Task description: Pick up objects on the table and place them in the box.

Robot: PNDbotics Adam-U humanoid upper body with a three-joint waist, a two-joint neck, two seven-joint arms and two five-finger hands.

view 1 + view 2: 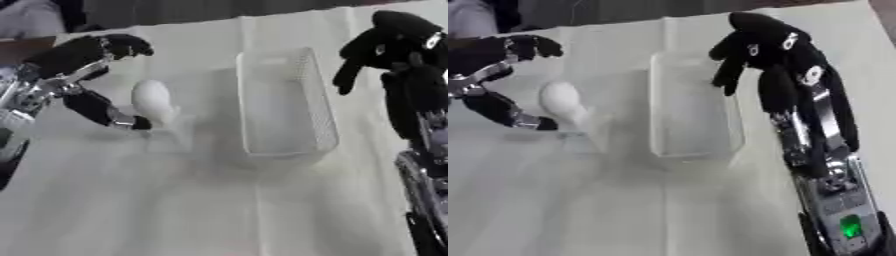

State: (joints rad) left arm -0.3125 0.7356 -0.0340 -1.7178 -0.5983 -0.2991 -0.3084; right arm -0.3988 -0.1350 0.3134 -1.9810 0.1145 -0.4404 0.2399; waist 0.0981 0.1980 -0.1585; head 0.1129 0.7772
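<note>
Our right hand (767,47) hangs slack-fingered beside the box (284,105); the white object (153,101) sits between our left hand (96,55)'s spread fingers, ungrasped.

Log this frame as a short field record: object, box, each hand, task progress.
object: white rounded object on the table, left of the box
box: white mesh box, looks empty
left hand: left hand around the object, fingers curved, contact unclear
right hand: right hand raised beside the box, fingers relaxed, holding nothing
progress: object not yet in box
</note>
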